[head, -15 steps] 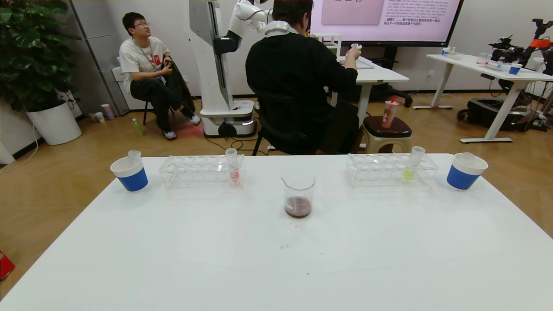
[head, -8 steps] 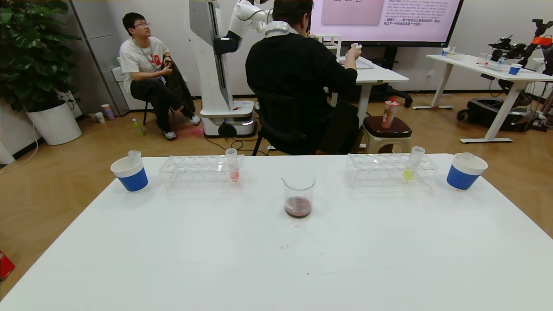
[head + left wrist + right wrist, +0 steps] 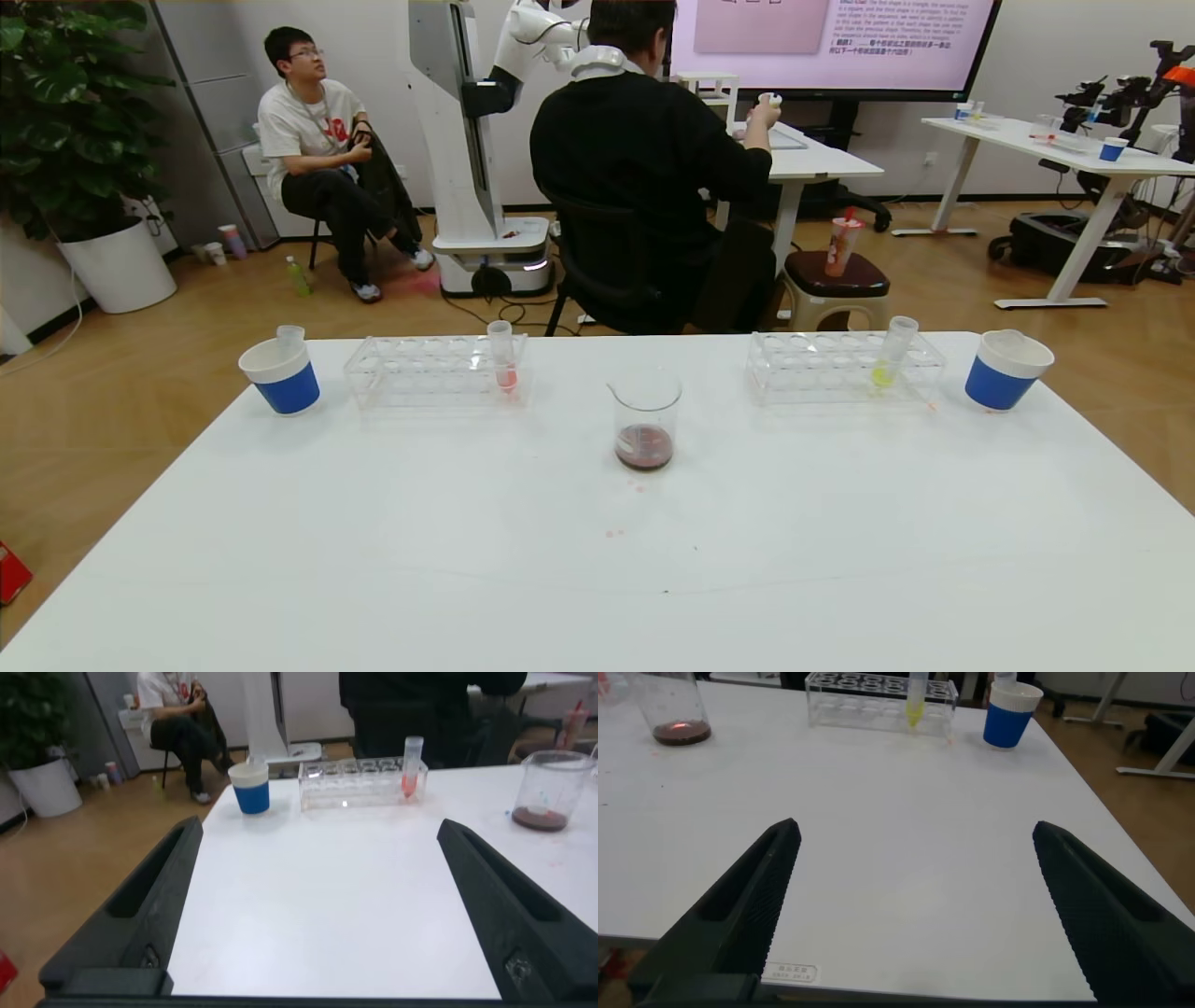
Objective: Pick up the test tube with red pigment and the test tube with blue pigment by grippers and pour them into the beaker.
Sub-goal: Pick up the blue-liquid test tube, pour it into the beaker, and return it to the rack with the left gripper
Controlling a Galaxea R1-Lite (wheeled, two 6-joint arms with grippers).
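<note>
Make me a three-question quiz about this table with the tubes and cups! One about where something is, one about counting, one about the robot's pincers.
1. Where is the beaker?
A. between the two racks
B. inside a blue cup
C. on the floor

2. How many blue cups are on the table?
A. one
B. two
C. four

3. How are the pincers?
A. both open, holding nothing
B. both gripping tubes
C. one holding the beaker

Answers: 1 A, it stands between the left rack and the right rack. 2 B, one cup at each end. 3 A, the left pincer and the right pincer both gape over bare table.
</note>
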